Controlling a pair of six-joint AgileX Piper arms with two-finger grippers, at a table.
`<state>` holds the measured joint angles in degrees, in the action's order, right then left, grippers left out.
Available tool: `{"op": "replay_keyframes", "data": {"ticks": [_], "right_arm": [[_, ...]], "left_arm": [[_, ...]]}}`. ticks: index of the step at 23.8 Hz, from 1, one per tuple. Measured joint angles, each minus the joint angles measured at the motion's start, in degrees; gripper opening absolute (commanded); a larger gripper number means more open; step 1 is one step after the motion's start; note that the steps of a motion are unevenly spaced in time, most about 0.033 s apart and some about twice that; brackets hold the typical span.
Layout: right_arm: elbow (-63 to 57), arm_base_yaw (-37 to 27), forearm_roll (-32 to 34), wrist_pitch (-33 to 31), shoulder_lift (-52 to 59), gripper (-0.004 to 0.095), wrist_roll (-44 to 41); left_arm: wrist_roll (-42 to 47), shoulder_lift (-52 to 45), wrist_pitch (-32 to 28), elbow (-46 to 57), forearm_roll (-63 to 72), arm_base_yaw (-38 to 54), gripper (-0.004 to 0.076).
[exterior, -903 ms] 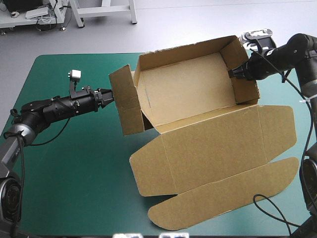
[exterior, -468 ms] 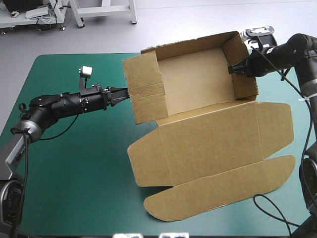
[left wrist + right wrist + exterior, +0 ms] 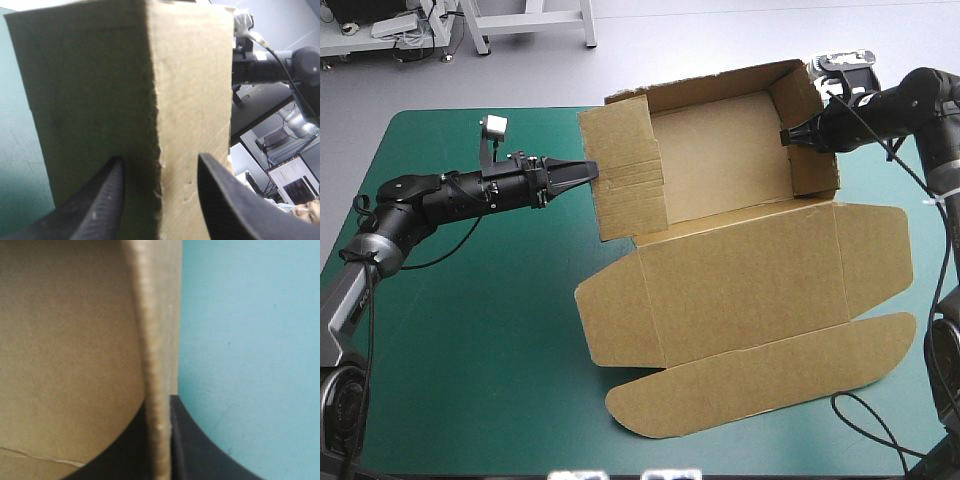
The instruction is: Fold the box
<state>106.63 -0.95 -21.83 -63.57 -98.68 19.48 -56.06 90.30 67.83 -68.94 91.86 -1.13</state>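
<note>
Right tool (image 3: 786, 136) pinches the box (image 3: 720, 160), left tool (image 3: 592, 171) spread at its flap; length runs left-right.

Right pincer (image 3: 786, 137) partly behind box (image 3: 720, 170)

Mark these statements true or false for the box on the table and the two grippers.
1. The right gripper is clamped on the right end wall of the box. True.
2. The lid lies flat on the teal-green cover. True.
3. The left gripper is shut on the lid. False: its fingers stand apart at the left end wall, away from the lid.
4. The box is one flat sheet with no walls raised. False: its walls stand up around the floor, making an open tray.
</note>
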Motion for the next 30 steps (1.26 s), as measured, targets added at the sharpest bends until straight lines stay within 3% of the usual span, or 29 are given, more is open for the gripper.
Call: {"op": "replay_keyframes", "data": {"ticks": [11,17,23,30], "right_arm": [[0.00,4.18,1.42,3.81,0.00,-0.0016,-1.05],[0.00,8.62,8.66,5.88,0.00,-0.0016,-5.67],[0.00,10.68,8.36,7.64,0.00,-0.0016,-9.70],[-0.05,10.68,3.44,8.61,-0.11,-0.0016,-10.22]], "left_arm": [[0.02,-0.10,0.17,0.00,0.00,-1.99,0.0480],[1.20,-0.12,-0.30,-0.07,-4.27,-2.28,0.0480],[12.50,-3.10,-12.20,-5.03,-21.69,-2.48,0.0472],[26.76,-4.33,-19.20,-12.15,-42.10,-8.11,0.0436]]}}
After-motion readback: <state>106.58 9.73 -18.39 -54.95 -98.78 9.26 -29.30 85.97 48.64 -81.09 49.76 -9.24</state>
